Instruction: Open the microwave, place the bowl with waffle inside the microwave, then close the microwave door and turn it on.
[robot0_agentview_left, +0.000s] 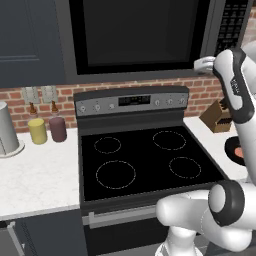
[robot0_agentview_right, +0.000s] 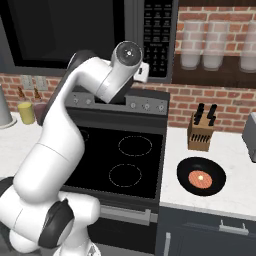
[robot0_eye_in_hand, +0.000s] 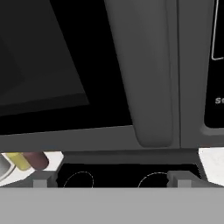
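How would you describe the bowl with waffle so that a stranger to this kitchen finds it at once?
Start at the black stove and move to the white counter on its right. In front of the wooden knife block sits the bowl with waffle. It is the only round, shallow black dish there, with an orange-brown disc in its middle.

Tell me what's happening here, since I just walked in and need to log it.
The robot arm has raised its gripper to the microwave above the stove, jaws open and holding nothing, close to the door handle. The microwave door looks shut. The bowl with waffle sits on the counter right of the stove, beside a knife block.
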